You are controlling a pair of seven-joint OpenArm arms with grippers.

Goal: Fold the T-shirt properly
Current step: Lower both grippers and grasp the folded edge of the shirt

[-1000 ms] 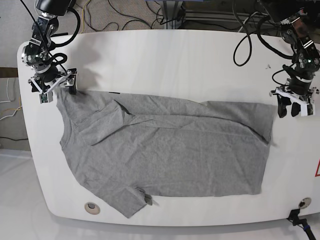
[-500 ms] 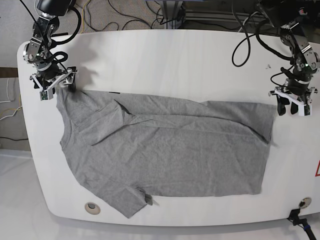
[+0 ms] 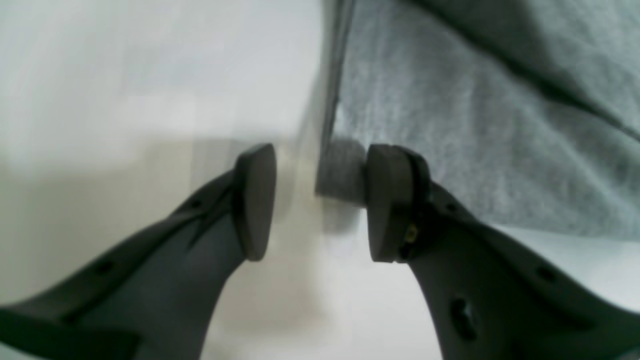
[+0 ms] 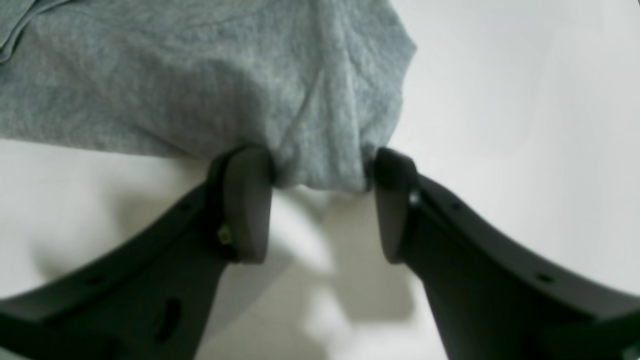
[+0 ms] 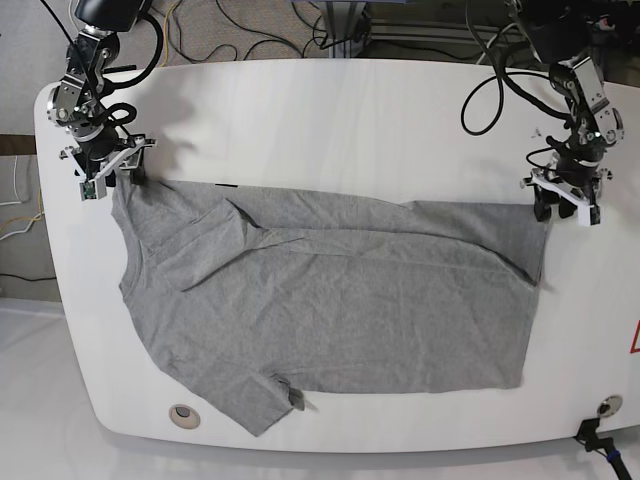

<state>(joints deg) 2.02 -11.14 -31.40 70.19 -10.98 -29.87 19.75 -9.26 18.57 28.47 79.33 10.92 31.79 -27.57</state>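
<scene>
Grey knit fabric of the T-shirt [image 3: 475, 110] fills the upper right of the left wrist view, lying on the white table [image 3: 150, 75]. The left gripper [image 3: 320, 200] has its jaws spread. A corner of the shirt hem sits in the gap between them, touching the right-hand pad [image 3: 385, 200]; the left-hand pad rests over bare table. The image is blurred along the fabric edge.

In the right wrist view, the right gripper [image 4: 322, 200] also has its jaws spread. A bunched corner of the T-shirt [image 4: 200, 75] lies between the two pads and touches both inner faces. White table [image 4: 525, 100] shows to the right and below.

In the base view, the T-shirt [image 5: 330, 300] lies spread flat across the middle of the table [image 5: 330, 110], with one sleeve folded inward near its far left part and the other sleeve at the near left edge. The right gripper [image 5: 107, 172] stands at the shirt's far left corner. The left gripper [image 5: 562, 205] stands at the shirt's far right corner. A tan round fitting [image 5: 183, 414] sits near the table's near left edge.
</scene>
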